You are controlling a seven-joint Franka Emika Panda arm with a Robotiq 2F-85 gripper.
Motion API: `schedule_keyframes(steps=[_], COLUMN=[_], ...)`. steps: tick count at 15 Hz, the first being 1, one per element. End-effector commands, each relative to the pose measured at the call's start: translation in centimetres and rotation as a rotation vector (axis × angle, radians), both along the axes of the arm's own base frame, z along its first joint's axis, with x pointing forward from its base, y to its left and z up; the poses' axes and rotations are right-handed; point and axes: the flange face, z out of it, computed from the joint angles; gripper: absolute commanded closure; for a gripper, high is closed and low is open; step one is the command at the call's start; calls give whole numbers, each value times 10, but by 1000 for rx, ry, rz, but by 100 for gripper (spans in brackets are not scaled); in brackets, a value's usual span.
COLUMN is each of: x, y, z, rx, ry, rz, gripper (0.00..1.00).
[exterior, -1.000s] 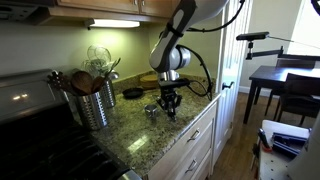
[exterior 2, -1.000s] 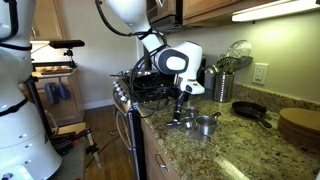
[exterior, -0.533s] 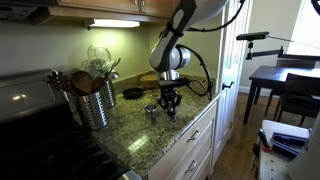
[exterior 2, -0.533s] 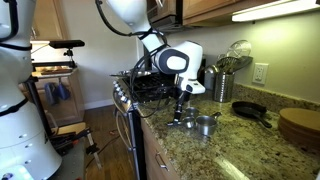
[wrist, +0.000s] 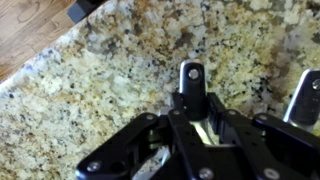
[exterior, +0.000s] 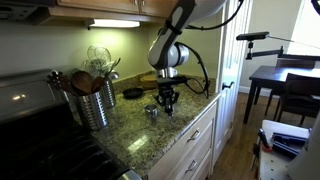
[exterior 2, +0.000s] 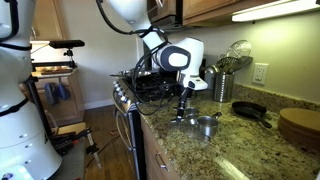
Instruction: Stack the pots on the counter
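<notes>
My gripper (exterior: 166, 104) (exterior 2: 181, 113) hangs just above the speckled granite counter (exterior: 140, 135) (exterior 2: 190, 150) near its front edge. It is shut on a small silver pot (exterior 2: 180, 120), which is mostly hidden under the fingers. In the wrist view the jaws (wrist: 200, 135) pinch the pot's dark handle (wrist: 192, 85), which sticks out ahead. The second silver pot (exterior: 152, 111) (exterior 2: 207, 124) stands on the counter right beside the gripper. Its handle (wrist: 305, 95) shows at the wrist view's right edge.
A ribbed steel utensil canister (exterior: 93, 103) (exterior 2: 221, 85) stands by the stove (exterior: 30, 120). A small black pan (exterior: 132, 93) (exterior 2: 250, 111) and a round wooden board (exterior 2: 298, 125) lie towards the wall. The counter's front edge drops to white drawers (exterior: 195, 150).
My gripper has risen slightly and shifted a little along the counter with the pot in it. The second pot has not moved.
</notes>
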Motion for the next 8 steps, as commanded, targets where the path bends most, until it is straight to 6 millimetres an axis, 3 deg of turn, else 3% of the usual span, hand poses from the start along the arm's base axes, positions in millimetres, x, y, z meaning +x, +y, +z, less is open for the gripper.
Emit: schedule_keyframes(steps=[1,8], x=[2,18], y=[2,8], z=[26,49], rx=[-34,-20], ry=[-32,-55], rz=[1,73], gripper=[93,93])
